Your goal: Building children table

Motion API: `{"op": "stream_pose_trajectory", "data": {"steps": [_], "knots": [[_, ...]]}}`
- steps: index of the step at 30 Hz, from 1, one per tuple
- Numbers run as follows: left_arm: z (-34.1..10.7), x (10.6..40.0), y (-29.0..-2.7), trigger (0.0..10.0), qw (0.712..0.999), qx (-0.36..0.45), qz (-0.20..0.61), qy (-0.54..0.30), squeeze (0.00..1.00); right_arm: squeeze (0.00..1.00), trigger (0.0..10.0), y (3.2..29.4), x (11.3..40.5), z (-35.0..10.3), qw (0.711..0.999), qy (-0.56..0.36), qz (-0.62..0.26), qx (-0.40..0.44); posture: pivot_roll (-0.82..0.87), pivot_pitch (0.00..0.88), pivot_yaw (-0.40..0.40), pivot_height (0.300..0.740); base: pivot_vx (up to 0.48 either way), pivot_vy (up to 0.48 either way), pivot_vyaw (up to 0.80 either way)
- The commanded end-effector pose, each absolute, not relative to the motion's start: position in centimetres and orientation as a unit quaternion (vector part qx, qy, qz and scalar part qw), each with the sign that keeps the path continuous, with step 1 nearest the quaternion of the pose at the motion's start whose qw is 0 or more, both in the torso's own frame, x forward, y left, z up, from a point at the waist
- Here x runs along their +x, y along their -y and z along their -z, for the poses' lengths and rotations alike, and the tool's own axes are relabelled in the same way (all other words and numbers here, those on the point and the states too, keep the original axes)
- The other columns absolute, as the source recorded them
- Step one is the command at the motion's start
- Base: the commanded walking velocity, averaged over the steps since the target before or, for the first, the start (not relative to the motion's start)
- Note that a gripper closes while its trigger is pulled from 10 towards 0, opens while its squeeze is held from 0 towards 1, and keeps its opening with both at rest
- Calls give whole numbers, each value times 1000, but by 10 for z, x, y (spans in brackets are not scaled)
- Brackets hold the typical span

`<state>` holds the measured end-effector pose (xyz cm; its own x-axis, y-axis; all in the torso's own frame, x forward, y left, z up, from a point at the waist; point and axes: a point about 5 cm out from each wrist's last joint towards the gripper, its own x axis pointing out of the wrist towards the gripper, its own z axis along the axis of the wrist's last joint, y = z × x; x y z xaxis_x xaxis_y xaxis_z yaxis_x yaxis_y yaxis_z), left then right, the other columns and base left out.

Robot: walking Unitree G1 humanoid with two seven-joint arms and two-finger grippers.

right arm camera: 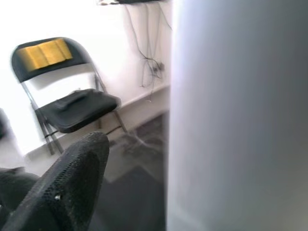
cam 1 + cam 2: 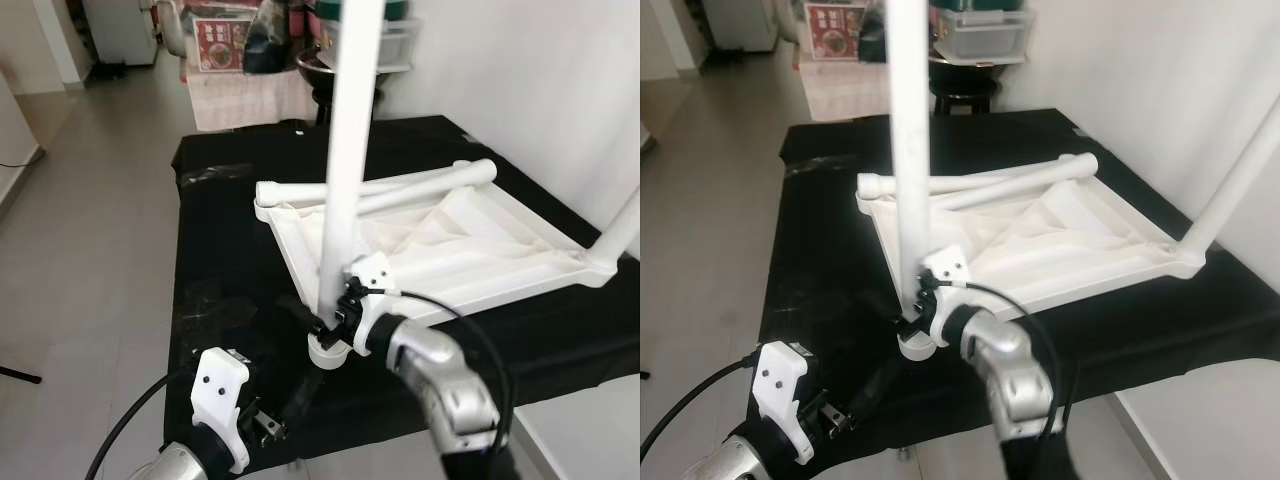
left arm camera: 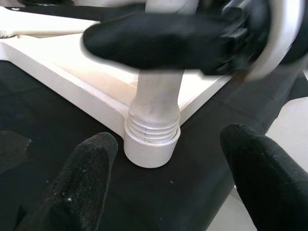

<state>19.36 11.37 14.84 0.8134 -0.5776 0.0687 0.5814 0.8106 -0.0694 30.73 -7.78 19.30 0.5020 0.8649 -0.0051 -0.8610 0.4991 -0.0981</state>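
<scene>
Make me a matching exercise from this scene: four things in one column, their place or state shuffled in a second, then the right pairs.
Things:
1. upright leg
2. tabletop
3. left tool
4. loose legs

States:
A. open, fingers either side of the corner socket
B. lying flat across the panel
C. upside down on the black cloth
D. beside the open right tool, standing in a corner socket

Pairs: 1-D, 2-C, 3-A, 4-B

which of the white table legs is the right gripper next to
The upright white plastic leg at the near corner of the upside-down white tabletop; the right gripper is open near its base. Another stands at the right corner; others lie flat.
</scene>
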Motion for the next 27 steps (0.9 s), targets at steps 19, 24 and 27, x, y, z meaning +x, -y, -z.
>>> {"op": "stream_pose_trajectory", "data": {"steps": [19, 24, 27], "knots": [[-150, 175, -105, 10000, 948, -53, 315, 7, 0, 0, 0, 99, 347, -211, 729, -18, -680, -78, 95, 172, -70, 740, 0, 0, 0], [-149, 174, -104, 10000, 947, -55, 317, 4, 0, 0, 0, 107, 349, -208, 719, -31, -691, -70, 90, 173, -67, 740, 0, 0, 0], [-149, 174, -102, 10000, 946, -57, 319, 3, 0, 0, 0, 112, 349, -204, 738, -24, -671, -68, 78, 162, -82, 740, 0, 0, 0]]}}
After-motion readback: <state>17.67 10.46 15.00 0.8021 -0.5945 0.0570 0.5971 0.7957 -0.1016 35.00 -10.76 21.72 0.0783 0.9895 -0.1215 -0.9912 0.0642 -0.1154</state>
